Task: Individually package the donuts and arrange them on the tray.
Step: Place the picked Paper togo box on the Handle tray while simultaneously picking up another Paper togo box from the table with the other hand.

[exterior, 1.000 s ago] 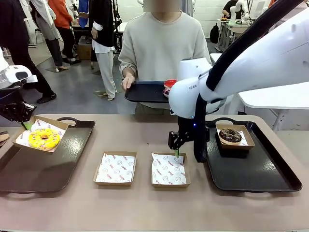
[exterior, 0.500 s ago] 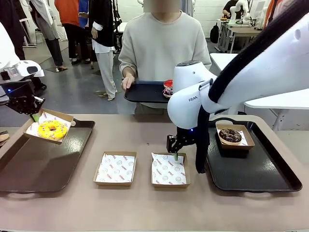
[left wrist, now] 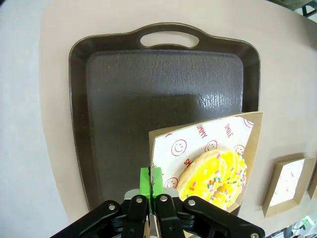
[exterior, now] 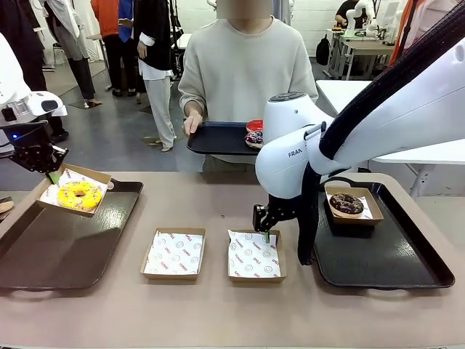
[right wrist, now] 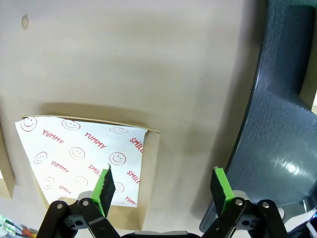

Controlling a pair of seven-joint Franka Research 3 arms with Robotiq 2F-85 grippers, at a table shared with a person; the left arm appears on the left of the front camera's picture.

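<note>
The left end effector [exterior: 52, 177] has raised the box [exterior: 98, 178] with the yellow donut [exterior: 78, 195].

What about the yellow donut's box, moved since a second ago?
Yes. The left gripper carried the box slightly right, toward the left tray's far handle.

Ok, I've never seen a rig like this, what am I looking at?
Two white robot arms share a beige table with a person holding a dark tray. The wide picture is from a fixed camera between the arms; the other two from each wrist. The left tool is shut on a brown cardboard box with a yellow sprinkled donut, over the left dark tray. The right tool hangs open by an empty paper-lined box. A chocolate donut sits boxed on the right tray.
</note>
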